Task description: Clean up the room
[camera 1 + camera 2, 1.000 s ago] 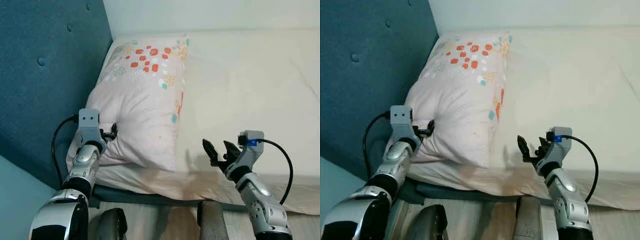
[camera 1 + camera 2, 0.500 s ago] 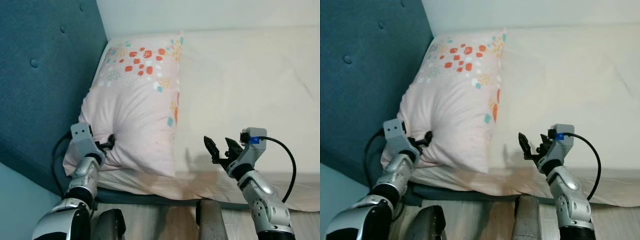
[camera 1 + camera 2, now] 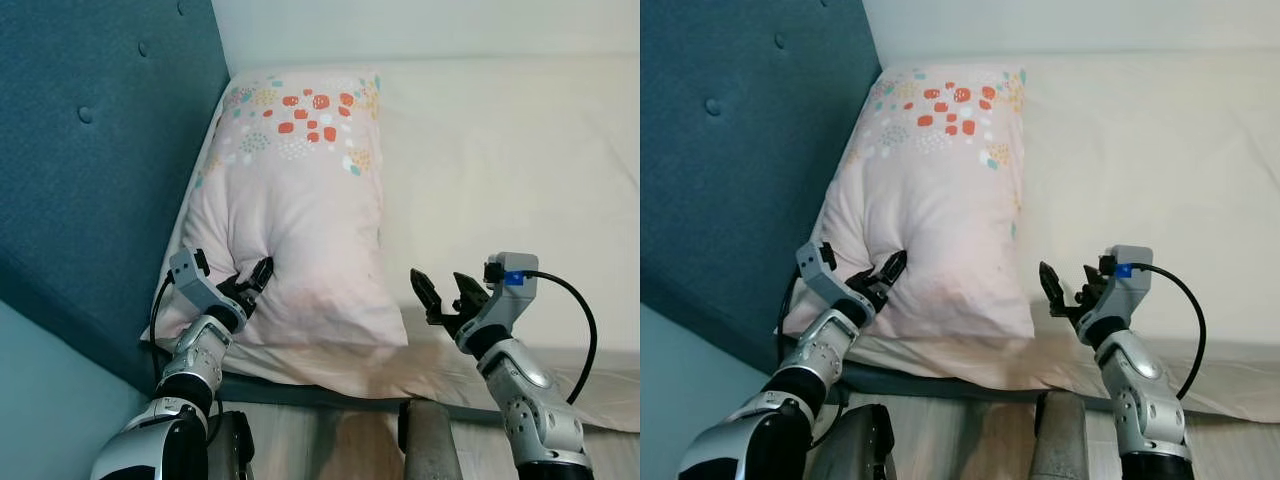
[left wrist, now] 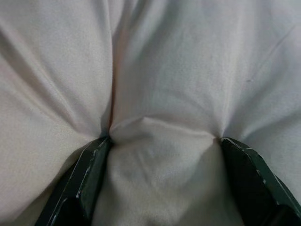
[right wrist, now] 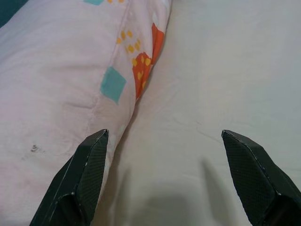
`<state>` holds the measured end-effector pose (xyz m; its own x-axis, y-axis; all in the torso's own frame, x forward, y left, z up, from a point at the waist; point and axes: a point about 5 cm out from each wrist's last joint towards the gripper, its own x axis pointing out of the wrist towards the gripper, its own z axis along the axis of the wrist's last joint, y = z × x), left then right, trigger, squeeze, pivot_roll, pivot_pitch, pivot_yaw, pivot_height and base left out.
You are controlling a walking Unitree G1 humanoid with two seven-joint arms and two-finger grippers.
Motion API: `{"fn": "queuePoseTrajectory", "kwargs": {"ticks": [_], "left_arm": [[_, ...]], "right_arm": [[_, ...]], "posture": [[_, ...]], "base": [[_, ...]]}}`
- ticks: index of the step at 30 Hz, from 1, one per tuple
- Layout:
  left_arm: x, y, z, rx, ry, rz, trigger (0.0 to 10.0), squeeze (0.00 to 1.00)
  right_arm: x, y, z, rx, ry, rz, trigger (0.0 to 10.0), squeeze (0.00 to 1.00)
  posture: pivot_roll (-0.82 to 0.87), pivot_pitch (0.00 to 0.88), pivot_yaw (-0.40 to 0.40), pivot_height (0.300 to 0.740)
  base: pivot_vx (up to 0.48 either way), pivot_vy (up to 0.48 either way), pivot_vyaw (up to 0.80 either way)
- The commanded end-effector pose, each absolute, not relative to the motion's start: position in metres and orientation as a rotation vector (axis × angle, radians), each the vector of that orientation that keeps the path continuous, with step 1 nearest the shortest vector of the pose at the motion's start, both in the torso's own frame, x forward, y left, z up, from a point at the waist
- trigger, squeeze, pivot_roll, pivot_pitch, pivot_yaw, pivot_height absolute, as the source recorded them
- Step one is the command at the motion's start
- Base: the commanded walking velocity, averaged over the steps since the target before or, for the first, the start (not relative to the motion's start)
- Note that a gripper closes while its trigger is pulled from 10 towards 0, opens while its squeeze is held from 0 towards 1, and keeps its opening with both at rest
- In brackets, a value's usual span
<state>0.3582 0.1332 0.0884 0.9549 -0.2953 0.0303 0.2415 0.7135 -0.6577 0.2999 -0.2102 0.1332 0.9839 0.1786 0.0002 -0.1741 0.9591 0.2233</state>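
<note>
A pale pink pillow with orange, teal and yellow spots lies on the cream bed sheet, lengthwise beside the blue headboard. My left gripper presses into the pillow's near left corner. In the left wrist view its fingers stand wide apart and dig into the pillow, bunching a fold of fabric between them. My right gripper hovers open just above the sheet, right of the pillow's near edge. The right wrist view has the pillow's patterned side and bare sheet between its fingers.
The mattress edge runs along the bottom over a dark bed frame, with wooden floor below it. The padded headboard closes off the left and a white wall the far side. Bare sheet stretches to the right of the pillow.
The pillow's near end has swung right, so it lies straighter along the headboard. My left gripper moved right with it. The right gripper has held its place.
</note>
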Motion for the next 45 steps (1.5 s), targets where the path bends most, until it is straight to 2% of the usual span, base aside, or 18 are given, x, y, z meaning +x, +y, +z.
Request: {"fn": "queuePoseTrajectory", "kwargs": {"ticks": [1,7,10,11,12,21,32,36,37,39,40,42,45], "left_arm": [[0.348,0.111,0.073,-0.76,0.169,-0.371,10.0,0.0],[0.347,0.107,0.073,-0.769,0.16,-0.398,10.0,0.0],[0.344,0.101,0.072,-0.693,0.164,-0.439,10.0,0.0],[0.342,0.098,0.07,-0.622,0.172,-0.457,3.6,0.0],[0.34,0.096,0.068,-0.57,0.178,-0.471,0.0,0.0],[0.339,0.091,0.066,-0.44,0.19,-0.487,0.0,0.0],[0.356,0.105,0.095,-0.363,0.067,-0.456,0.0,0.0],[0.368,0.111,0.12,-0.404,-0.035,-0.411,0.0,0.0],[0.376,0.118,0.145,-0.462,-0.133,-0.378,0.0,0.0],[0.379,0.121,0.154,-0.474,-0.171,-0.37,0.0,0.0],[0.385,0.132,0.181,-0.513,-0.269,-0.333,0.0,0.0],[0.387,0.137,0.19,-0.512,-0.302,-0.319,0.0,0.0],[0.391,0.162,0.227,-0.48,-0.431,-0.252,0.0,0.0]], "right_arm": [[0.298,-0.211,0.132,0.235,0.028,0.174,10.0,0.0],[0.299,-0.212,0.133,0.235,0.029,0.173,10.0,0.0],[0.299,-0.212,0.133,0.234,0.029,0.175,10.0,0.0],[0.3,-0.212,0.134,0.234,0.028,0.175,10.0,0.0],[0.3,-0.212,0.134,0.232,0.027,0.176,10.0,0.0],[0.302,-0.214,0.138,0.229,0.017,0.174,10.0,0.0],[0.303,-0.214,0.141,0.229,0.003,0.171,10.0,0.0],[0.305,-0.214,0.143,0.231,-0.003,0.173,10.0,0.0],[0.306,-0.214,0.144,0.228,-0.005,0.174,10.0,0.0],[0.306,-0.214,0.144,0.228,-0.006,0.174,10.0,0.0],[0.307,-0.215,0.145,0.225,-0.008,0.175,10.0,0.0],[0.307,-0.215,0.146,0.224,-0.01,0.175,10.0,0.0],[0.31,-0.215,0.148,0.223,-0.016,0.177,10.0,0.0]], "posture": [[-0.13,0.235,0.092,0.52],[-0.13,0.237,0.089,0.52],[-0.13,0.233,0.087,0.52],[-0.13,0.231,0.086,0.52],[-0.13,0.231,0.086,0.52],[-0.13,0.22,0.088,0.52],[-0.13,0.21,0.09,0.52],[-0.13,0.206,0.087,0.52],[-0.13,0.203,0.086,0.52],[-0.13,0.201,0.085,0.52],[-0.13,0.2,0.084,0.52],[-0.13,0.198,0.083,0.52],[-0.13,0.193,0.081,0.52]], "base": [[0.0,0.0,0.0],[0.0,0.0,0.0],[0.0,0.0,0.0],[0.0,0.0,0.0],[0.0,0.0,0.0],[0.0,0.0,0.0],[0.0,0.0,0.0],[0.0,0.0,0.0],[0.0,0.0,0.0],[0.0,0.0,0.0],[0.0,0.0,0.0],[0.0,0.0,0.0],[0.0,0.0,0.0]]}}
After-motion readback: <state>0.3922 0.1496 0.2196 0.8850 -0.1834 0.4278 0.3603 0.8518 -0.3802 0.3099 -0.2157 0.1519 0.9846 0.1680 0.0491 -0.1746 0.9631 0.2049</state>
